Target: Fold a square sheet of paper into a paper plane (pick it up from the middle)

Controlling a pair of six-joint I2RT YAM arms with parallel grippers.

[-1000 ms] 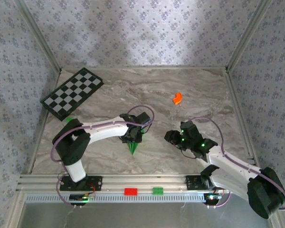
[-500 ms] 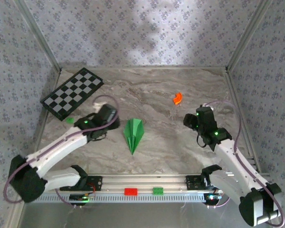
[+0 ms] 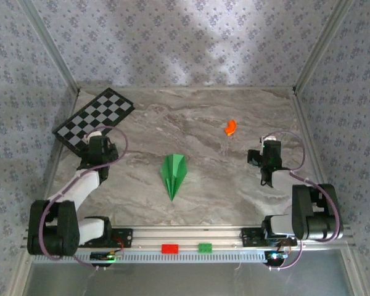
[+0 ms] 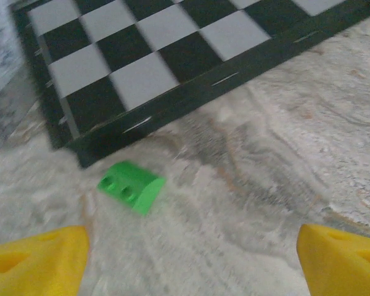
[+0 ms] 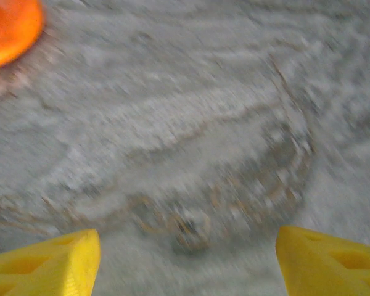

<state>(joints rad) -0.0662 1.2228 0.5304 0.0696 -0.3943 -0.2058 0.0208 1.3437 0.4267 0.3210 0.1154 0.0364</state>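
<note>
The square sheet of paper lies folded into a slim bright green paper plane (image 3: 173, 174) on the marble table's middle, nose toward the near edge. Nothing touches it. My left gripper (image 3: 96, 143) is drawn back to the left, by the checkered board's near corner. In the left wrist view it (image 4: 194, 262) is open, its yellow fingertips (image 4: 40, 262) wide apart over bare table. My right gripper (image 3: 269, 151) is pulled back to the right, below the orange piece. It (image 5: 188, 262) is open too, with only bare table between its yellow fingertips (image 5: 333, 259).
A black-and-white checkered board (image 3: 94, 120) lies at the back left. A tiny green block (image 4: 131, 187) sits just off its edge, ahead of my left gripper. A small orange curved piece (image 3: 230, 127) lies at the back right. Red (image 3: 169, 248) and green (image 3: 205, 248) bricks sit on the front rail.
Both arms have swung away from the paper plane to the table's sides and folded back. Both grippers have opened wider. The plane stays in the middle.
</note>
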